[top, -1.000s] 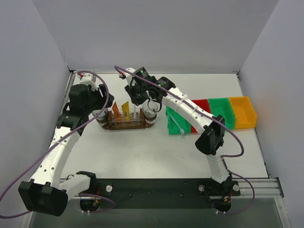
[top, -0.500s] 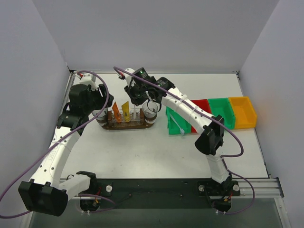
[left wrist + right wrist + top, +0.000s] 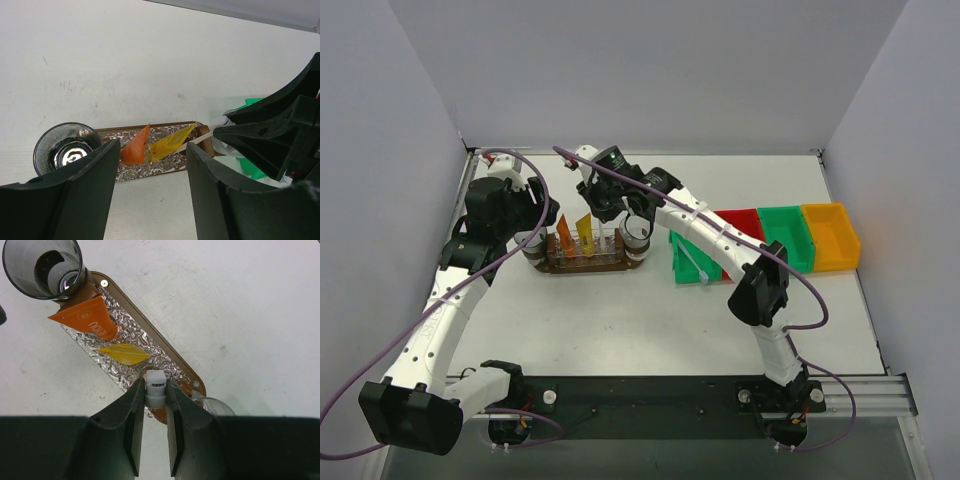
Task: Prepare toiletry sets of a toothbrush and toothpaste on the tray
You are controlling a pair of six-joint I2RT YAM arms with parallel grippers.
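**Bright, Even Light Overhead; Soft Foregrounds at the Wrists**

Diffuse light fell from above and lit the overhead view brightly and evenly. The arms cast only faint, soft-edged shadows on the white table [image 3: 620, 320], and focus was sharp across that frame.

In both wrist views the near foreground was blurred and dark. The left gripper [image 3: 153, 145] and the right gripper [image 3: 156, 385] showed as almost featureless black shapes.

The toothbrush [image 3: 155, 390] looked slightly washed out. The crinkled clear surface over the tray [image 3: 186, 380] glinted, and the cup [image 3: 67, 150] caught bright reflections.
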